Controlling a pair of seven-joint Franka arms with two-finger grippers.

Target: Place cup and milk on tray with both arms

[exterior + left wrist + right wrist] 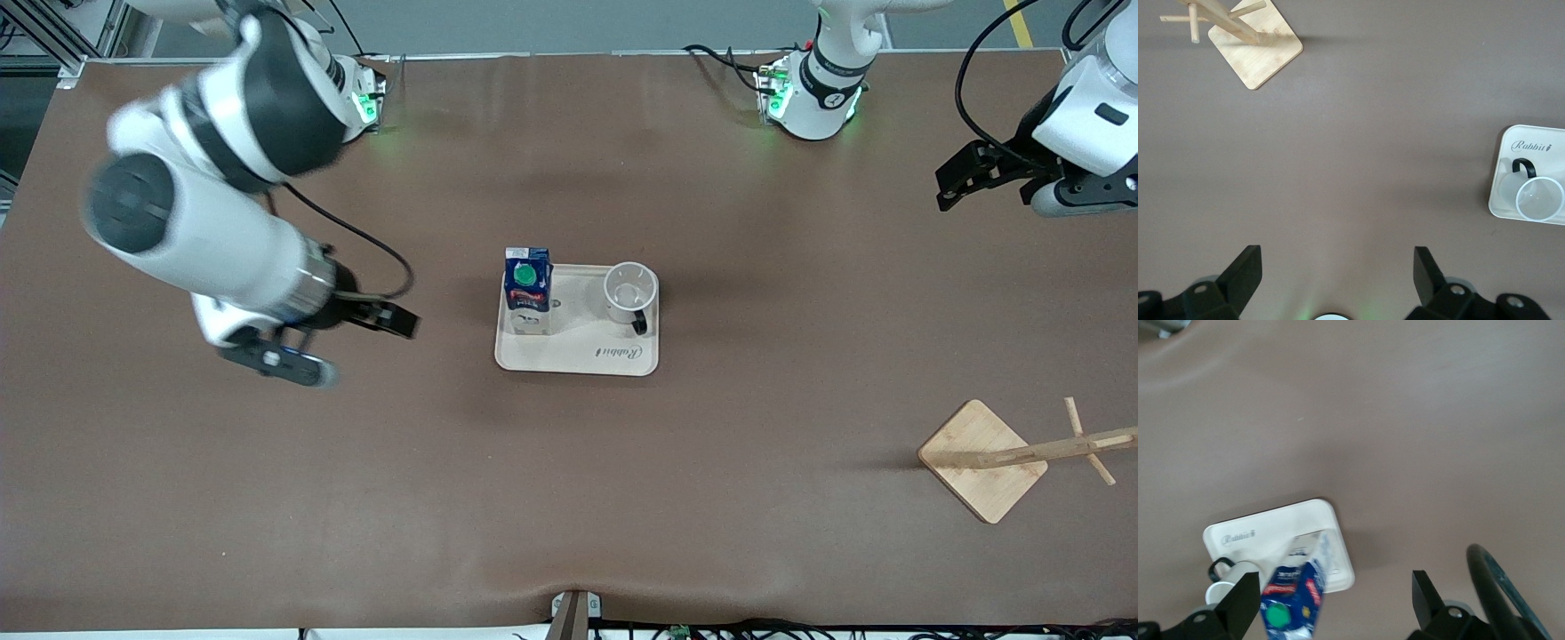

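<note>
One cream rectangular tray (pixel 578 360) on the brown counter (pixel 569 489) carries one blue milk carton (pixel 527 289) and one white mug (pixel 630 292); left tool (pixel 987 178) and right tool (pixel 342 342) both spread wide, empty.

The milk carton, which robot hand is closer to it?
The right gripper is closer, open over bare table beside the tray where the milk stands. The left gripper hangs open, much farther off.

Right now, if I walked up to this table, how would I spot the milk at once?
Look to the middle of the brown table for the flat cream tray with "Rabbit" written on it. Two things stand upright on it, side by side. The milk is the one toward the right arm's end: a dark blue carton with a round green cap, unlike the white cup with its black handle.
</note>
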